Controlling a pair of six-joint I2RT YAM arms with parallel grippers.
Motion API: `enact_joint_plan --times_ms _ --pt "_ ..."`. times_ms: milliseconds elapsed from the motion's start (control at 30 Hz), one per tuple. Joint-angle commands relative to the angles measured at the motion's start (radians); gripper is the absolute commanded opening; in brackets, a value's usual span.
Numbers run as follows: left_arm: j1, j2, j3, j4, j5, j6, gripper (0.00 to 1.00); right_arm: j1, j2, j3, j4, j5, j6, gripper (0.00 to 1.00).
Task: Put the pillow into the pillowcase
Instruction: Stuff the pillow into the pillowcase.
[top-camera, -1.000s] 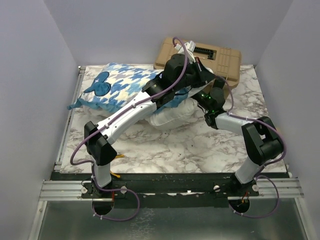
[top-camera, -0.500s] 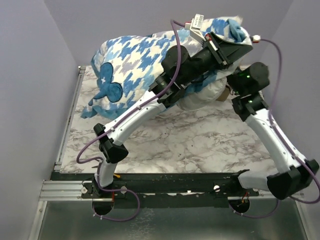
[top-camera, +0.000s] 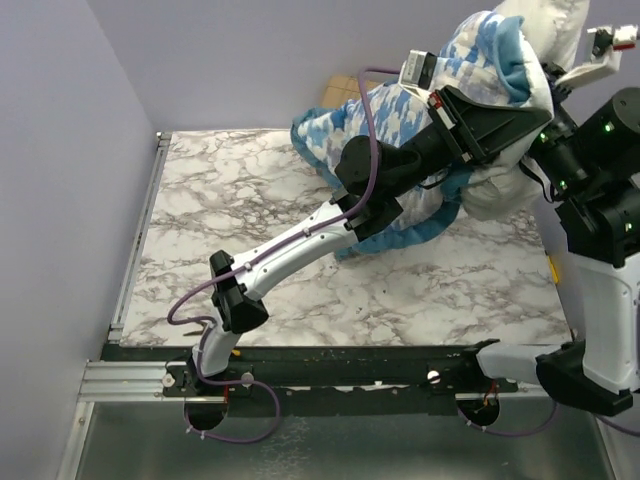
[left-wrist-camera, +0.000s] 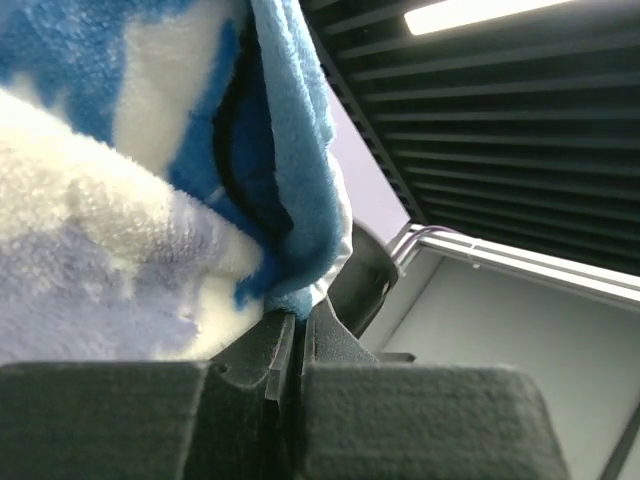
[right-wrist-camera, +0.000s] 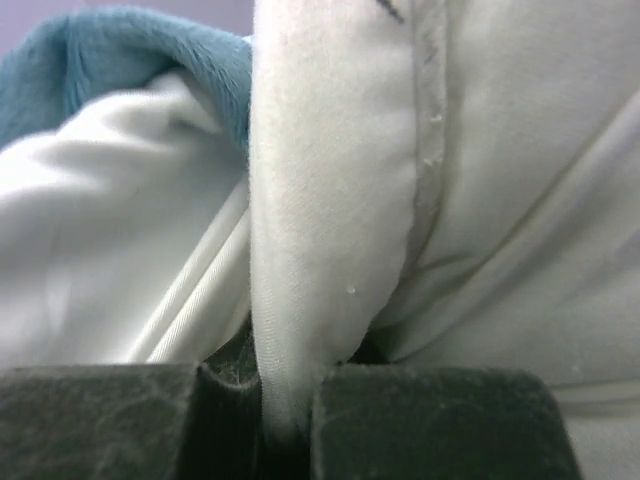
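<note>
1. Top external: the pillowcase (top-camera: 400, 110), blue and cream houndstooth with blue frilled edging, hangs raised above the far right of the marble table (top-camera: 250, 220). The wrinkled white pillow (top-camera: 560, 30) protrudes at its upper end.
2. Left wrist: the left gripper (left-wrist-camera: 295, 345) has its jaws closed on the pillowcase's fleecy blue edge.
3. Right wrist: the right gripper (right-wrist-camera: 290, 410) has its jaws clamped on a seamed fold of the pillow's smooth white fabric, with blue edging alongside.

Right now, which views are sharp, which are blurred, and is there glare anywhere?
Top external: even light, sharp across the table. Left wrist: the pillowcase is close and slightly soft; the ceiling lamp is blown out. Right wrist: the pillow fills the frame, slightly soft, no glare.
</note>
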Motion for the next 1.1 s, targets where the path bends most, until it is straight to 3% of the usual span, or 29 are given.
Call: enact_joint_plan --times_ms 0,67,167,300,433,600,800,867,1067 --pt "0.020 -0.118 -0.265 -0.015 0.161 0.018 0.00 0.022 0.184 0.206 0.035 -0.241 -0.059 0.00" --pt "0.056 -0.261 -0.531 -0.015 0.154 0.062 0.00 0.023 0.271 0.269 0.035 -0.364 -0.030 0.00" --pt "0.147 -0.535 -0.927 -0.037 0.013 0.091 0.00 0.046 0.371 0.268 0.078 -0.503 0.020 0.00" --pt "0.245 -0.895 -1.253 -0.317 -0.279 0.158 0.05 0.160 0.452 0.212 0.112 -0.505 0.007 0.00" --pt "0.268 -1.166 -1.354 -0.627 -0.510 0.236 0.04 0.339 0.582 0.229 0.089 -0.525 -0.045 0.05" --pt "0.271 -1.430 -1.500 -0.781 -0.707 0.104 0.00 0.480 0.693 0.270 0.057 -0.570 -0.081 0.26" --pt "0.272 -1.665 -1.623 -0.985 -0.821 -0.013 0.00 0.504 0.702 0.352 0.054 -0.631 -0.067 0.78" --pt "0.271 -1.717 -1.630 -1.075 -0.875 -0.022 0.00 0.504 0.717 0.412 0.060 -0.684 -0.049 0.88" --pt "0.269 -1.840 -1.648 -1.312 -1.032 -0.069 0.00 0.504 0.676 0.407 0.099 -0.720 -0.009 0.97"
